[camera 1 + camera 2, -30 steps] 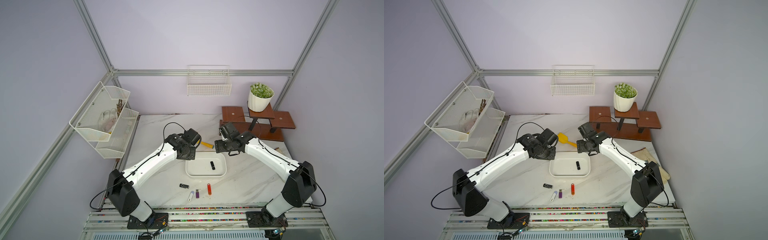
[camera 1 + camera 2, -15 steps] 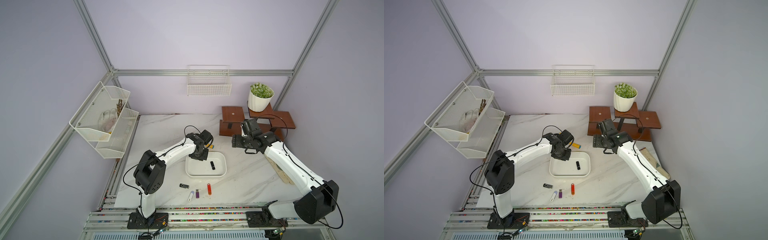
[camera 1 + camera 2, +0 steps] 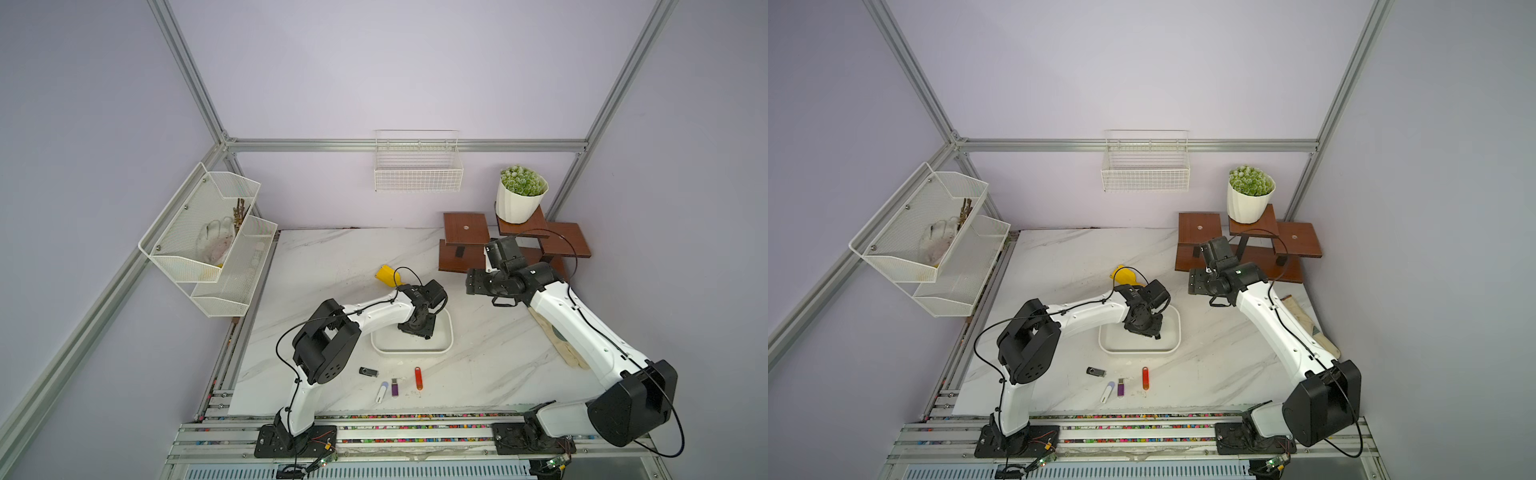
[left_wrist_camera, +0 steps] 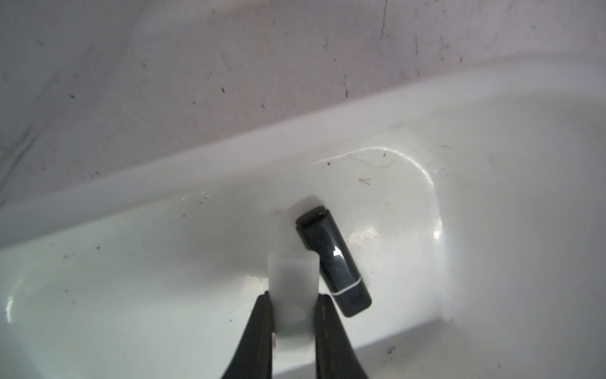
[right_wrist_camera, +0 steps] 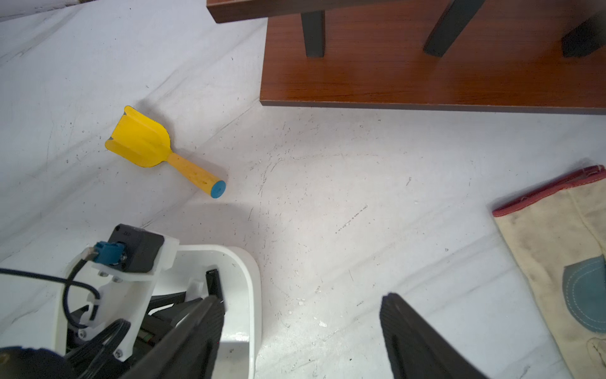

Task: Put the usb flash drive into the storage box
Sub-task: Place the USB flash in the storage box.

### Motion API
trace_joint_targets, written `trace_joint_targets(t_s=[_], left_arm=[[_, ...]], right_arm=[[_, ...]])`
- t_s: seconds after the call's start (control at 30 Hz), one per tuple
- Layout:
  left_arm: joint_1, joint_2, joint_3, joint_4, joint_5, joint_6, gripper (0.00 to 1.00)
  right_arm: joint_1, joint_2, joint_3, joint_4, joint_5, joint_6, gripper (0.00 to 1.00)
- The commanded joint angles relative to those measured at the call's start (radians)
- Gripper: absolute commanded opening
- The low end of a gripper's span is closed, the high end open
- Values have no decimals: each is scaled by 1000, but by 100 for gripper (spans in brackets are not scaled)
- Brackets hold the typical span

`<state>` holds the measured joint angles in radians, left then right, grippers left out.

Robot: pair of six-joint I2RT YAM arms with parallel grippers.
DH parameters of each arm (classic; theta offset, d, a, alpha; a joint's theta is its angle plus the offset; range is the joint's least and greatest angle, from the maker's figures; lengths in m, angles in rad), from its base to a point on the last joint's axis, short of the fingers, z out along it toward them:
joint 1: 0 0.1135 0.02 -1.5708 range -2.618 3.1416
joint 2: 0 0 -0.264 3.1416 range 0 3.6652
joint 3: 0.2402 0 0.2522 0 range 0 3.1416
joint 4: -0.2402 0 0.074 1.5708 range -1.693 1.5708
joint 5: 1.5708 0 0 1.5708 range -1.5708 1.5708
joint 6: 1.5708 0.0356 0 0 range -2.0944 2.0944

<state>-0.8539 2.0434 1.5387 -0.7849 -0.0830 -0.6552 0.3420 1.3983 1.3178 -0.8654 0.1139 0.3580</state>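
Note:
The storage box (image 3: pixel 415 350) (image 3: pixel 1142 350), a shallow white tray, lies at the table's middle in both top views. My left gripper (image 3: pixel 420 329) (image 3: pixel 1145 331) (image 4: pixel 293 300) reaches down into it, shut on a white usb flash drive (image 4: pixel 292 272). The drive's tip sits low over the box floor, against a black flash drive (image 4: pixel 333 262) lying inside. My right gripper (image 3: pixel 473 284) (image 3: pixel 1196 286) (image 5: pixel 301 300) hangs open and empty over bare table, right of the box rim (image 5: pixel 254 295). On the table in front of the box lie black (image 3: pixel 368 371), white (image 3: pixel 382 391), purple (image 3: pixel 395 387) and orange (image 3: pixel 418 378) drives.
A yellow scoop (image 3: pixel 388 276) (image 5: pixel 154 147) lies just behind the box. A brown wooden stand (image 3: pixel 463 228) (image 5: pixel 426 65) with a potted plant (image 3: pixel 520 199) fills the back right. A cloth bag (image 5: pixel 557 262) lies on the right. A wire basket (image 3: pixel 417 166) and mesh rack (image 3: pixel 208 237) hang on the walls.
My left gripper has moved from behind the box's left corner down into the box with the white drive. The right arm swung away to the right, then held still.

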Motion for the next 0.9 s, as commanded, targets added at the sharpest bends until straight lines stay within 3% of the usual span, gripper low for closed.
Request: trace_joint_targets(t_s=[0.0, 0.27, 0.33, 0.53, 0.7, 0.87], left_arm=[[-2, -1, -22, 35, -52, -26, 0], [-4, 9, -38, 39, -68, -30, 1], [-5, 13, -35, 41, -69, -28, 6], [-5, -11, -49, 42, -84, -21, 42], [-4, -43, -47, 37, -91, -7, 49], [0, -174, 10, 28, -120, 19, 57]], right_arm=[[-6, -27, -11, -12, -9, -12, 81], [-6, -35, -17, -16, -9, -17, 81], [-6, -34, -21, -18, -14, -19, 81], [-5, -36, -35, -24, -30, -24, 81], [-5, -46, -44, -34, -100, -43, 81], [64, -163, -117, -36, -69, 16, 80]])
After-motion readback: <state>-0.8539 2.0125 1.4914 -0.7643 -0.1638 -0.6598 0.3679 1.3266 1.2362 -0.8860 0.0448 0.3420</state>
